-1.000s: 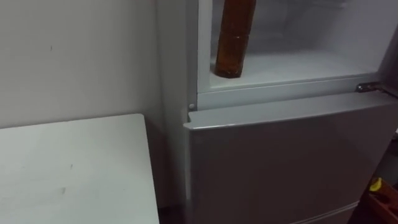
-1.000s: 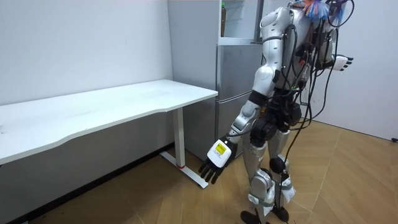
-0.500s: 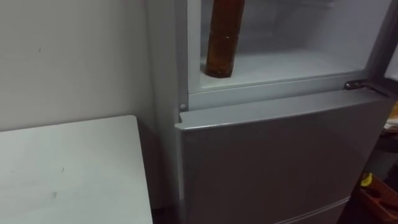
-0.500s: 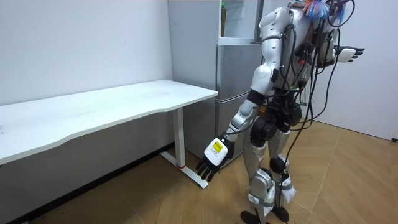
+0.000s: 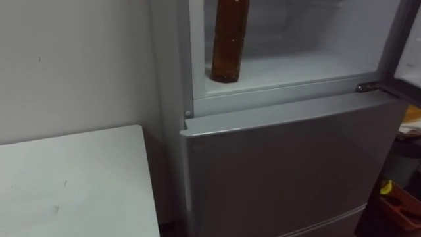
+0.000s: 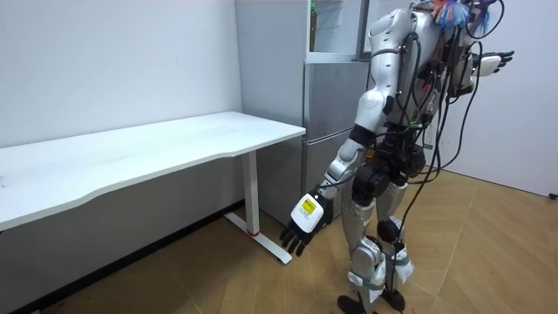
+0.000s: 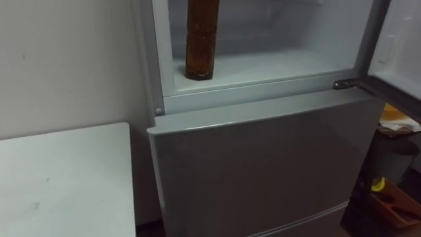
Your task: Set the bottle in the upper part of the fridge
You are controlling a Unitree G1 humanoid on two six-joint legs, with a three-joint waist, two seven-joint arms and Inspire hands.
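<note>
The bottle (image 5: 227,46), brown and upright, stands inside the upper fridge compartment (image 5: 309,66). It is on the compartment's white floor, close to the front left corner and just behind the front lip. Its top is cut off by the picture's upper edge. Nothing touches it.

The compartment is open. Its door (image 7: 396,46) is swung out to the right, and the metal hinge (image 5: 366,86) shows at the compartment's lower right corner. Below it the grey lower door (image 5: 289,164) is closed. To the right of the fridge, low down, a brown crate (image 7: 393,199) with something yellow in it sits on the floor (image 6: 218,279).

The white surface (image 5: 72,178) lies to the left of the fridge, with its near corner just beside the fridge's side. A plain wall (image 5: 79,59) is behind it.

In the room view the robot stands upright on the wooden floor, right in front of the fridge and facing it, with the surface's end at its left. The left robot hand (image 6: 303,228) hangs low beside its thigh. Its fingers are loose and point down, and it holds nothing. The right robot hand (image 6: 490,61) is raised out to the room view's right at about shoulder height. Its fingers are stretched out straight and it is empty too.
</note>
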